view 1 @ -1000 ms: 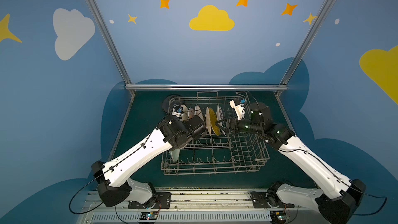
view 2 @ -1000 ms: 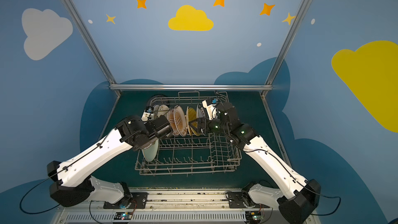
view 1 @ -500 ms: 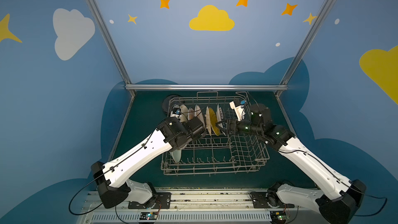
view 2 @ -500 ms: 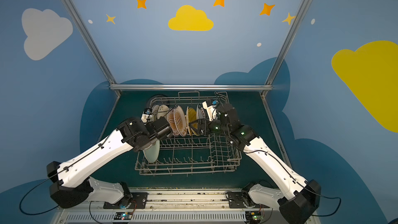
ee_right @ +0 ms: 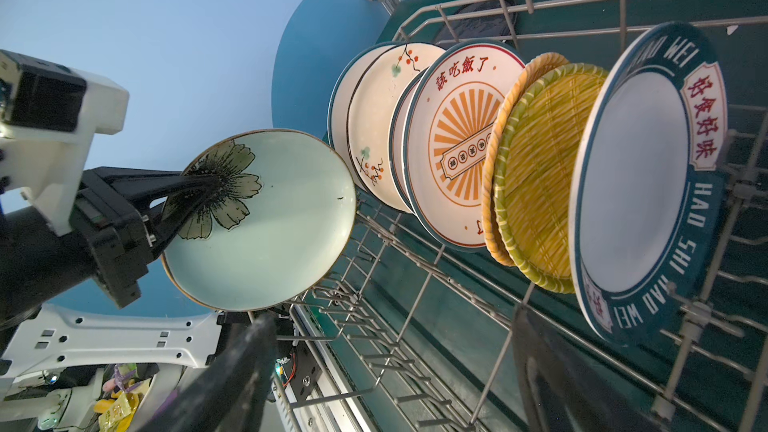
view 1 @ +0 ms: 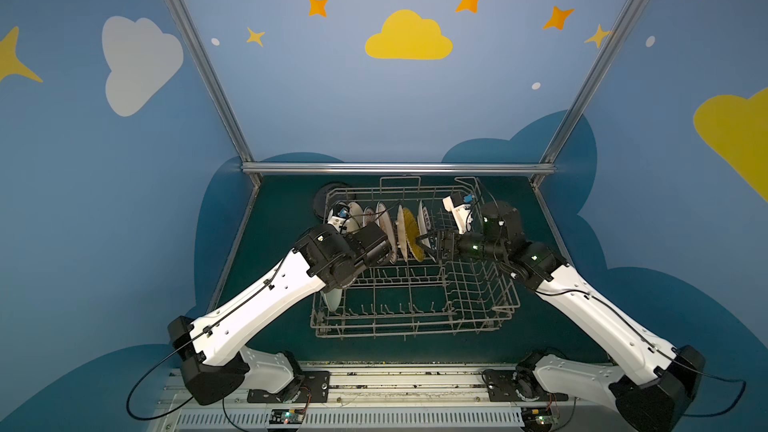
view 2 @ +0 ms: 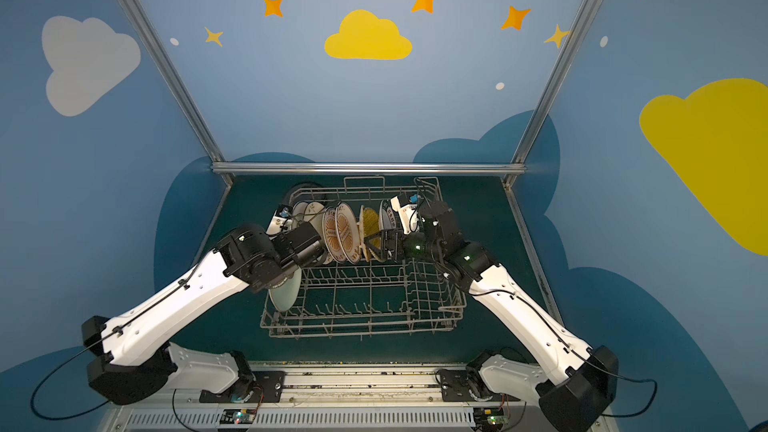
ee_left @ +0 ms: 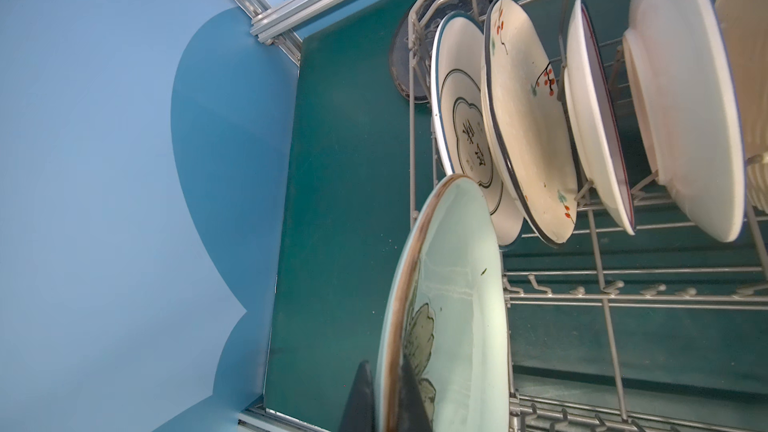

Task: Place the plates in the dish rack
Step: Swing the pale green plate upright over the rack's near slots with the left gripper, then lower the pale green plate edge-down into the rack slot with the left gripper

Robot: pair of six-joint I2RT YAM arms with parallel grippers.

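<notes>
My left hand (ee_right: 208, 182) is clamped on the pale green floral plate (ee_right: 286, 238). It holds the plate on edge at the left wall of the dish rack (view 1: 415, 317), over the near row. I cannot tell whether its lower edge rests on the wires.

My right hand (view 1: 424, 245) hangs with fingers apart, gripping nothing, near the yellow woven plates (ee_right: 540, 184).

The far row holds seven plates upright between the tines, among them the sunburst plate (ee_right: 457, 147) and the lettered-rim plate (ee_right: 640, 184).

A black plate (view 1: 322, 201) lies on the counter (view 1: 282, 243) outside the rack's far left corner.
</notes>
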